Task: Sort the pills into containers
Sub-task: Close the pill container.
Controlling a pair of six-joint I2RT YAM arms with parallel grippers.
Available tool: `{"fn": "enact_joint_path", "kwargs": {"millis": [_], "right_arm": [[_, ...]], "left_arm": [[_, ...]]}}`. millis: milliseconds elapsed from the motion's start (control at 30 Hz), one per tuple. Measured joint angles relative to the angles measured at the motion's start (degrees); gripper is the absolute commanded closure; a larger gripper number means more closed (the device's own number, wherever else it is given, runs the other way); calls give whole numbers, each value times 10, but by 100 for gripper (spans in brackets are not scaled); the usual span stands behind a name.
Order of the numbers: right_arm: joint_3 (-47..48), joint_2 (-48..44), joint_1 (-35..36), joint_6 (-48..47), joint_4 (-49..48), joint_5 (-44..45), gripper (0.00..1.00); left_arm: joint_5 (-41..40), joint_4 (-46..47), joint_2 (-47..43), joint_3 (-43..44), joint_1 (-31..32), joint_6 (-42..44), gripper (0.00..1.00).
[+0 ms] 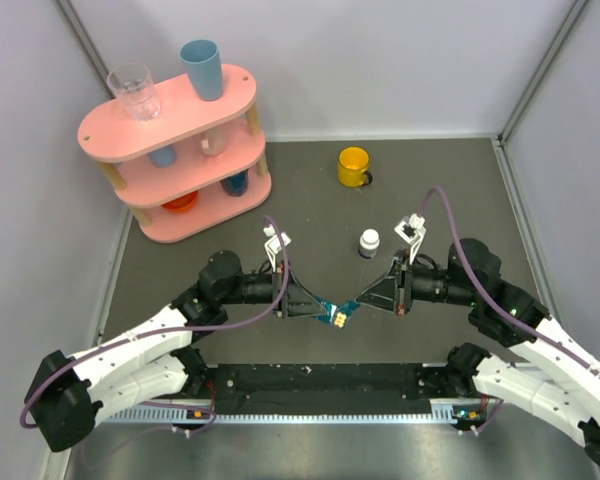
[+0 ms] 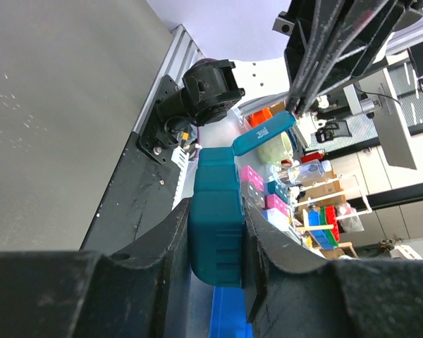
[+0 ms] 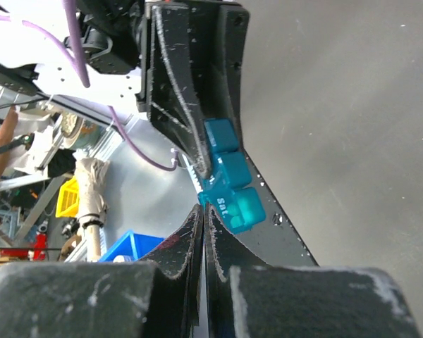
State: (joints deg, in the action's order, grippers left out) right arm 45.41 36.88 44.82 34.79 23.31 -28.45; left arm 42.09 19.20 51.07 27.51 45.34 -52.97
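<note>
The dark-teal pill box, the container [image 1: 331, 311], hangs above the table's near middle with my left gripper [image 1: 318, 305] shut on its sides. In the left wrist view the box [image 2: 215, 236] fills the gap between the black fingers [image 2: 162, 239], and one lid flap [image 2: 264, 134] stands raised. My right gripper [image 1: 357, 301] is shut, its tips [image 2: 294, 109] touching that flap's end. The right wrist view shows the closed tips [image 3: 204, 208] against the lip of the lid marked "sat" [image 3: 234, 205]. Small yellow specks, perhaps pills [image 1: 337, 320], show at the box's near end.
A small white capped bottle [image 1: 369, 243] stands just behind the grippers. A yellow mug [image 1: 353, 166] sits farther back. At the back left is a pink three-tier shelf [image 1: 110, 135] with a clear glass [image 1: 134, 92] and a blue cup [image 1: 201, 68] on top.
</note>
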Motion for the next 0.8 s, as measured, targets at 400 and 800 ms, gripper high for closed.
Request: {"fn": "enact_joint_path", "kwargs": {"millis": [400,800], "right_arm": [[-39,-12,0,23,-14,-44,100],[19,-17,0,1,11,-27,100]], "left_arm": [[-11,15,18,2,-8,-5,100],[-10,22,28,3,-9,-7,100]]}}
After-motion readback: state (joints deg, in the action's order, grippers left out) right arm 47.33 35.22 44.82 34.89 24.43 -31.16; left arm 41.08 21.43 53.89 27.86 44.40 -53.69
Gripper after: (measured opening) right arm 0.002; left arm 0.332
